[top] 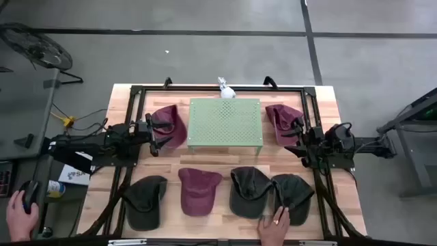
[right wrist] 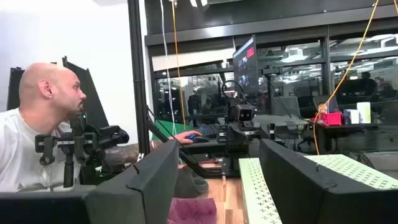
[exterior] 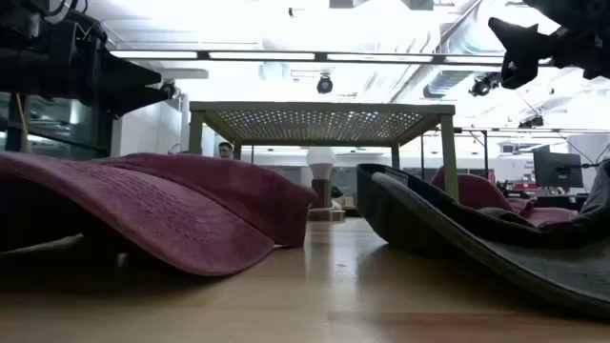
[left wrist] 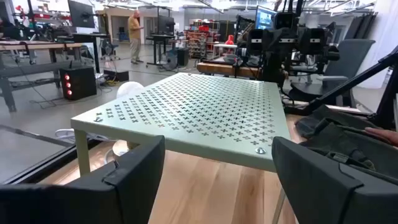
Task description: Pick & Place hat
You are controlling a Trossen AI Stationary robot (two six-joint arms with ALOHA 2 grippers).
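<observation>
Your left gripper hangs above the table's left side with its fingers spread apart and nothing between them, just beside the maroon hat that lies at the left edge of the green perforated stand. Your right gripper hangs above the right side, fingers likewise apart and empty, next to a second maroon hat at the stand's right edge. The stand sits in the middle of the table toward its far edge, and a small white object lies just behind it. Along the near edge you have four more hats in a row: a dark hat nearest the left corner, a third maroon hat, then two dark olive hats side by side, the right one overlapping the other. A person's hand rests on the near edge, touching the rightmost olive hat. Off the table's left edge, another hand holds a mouse.
</observation>
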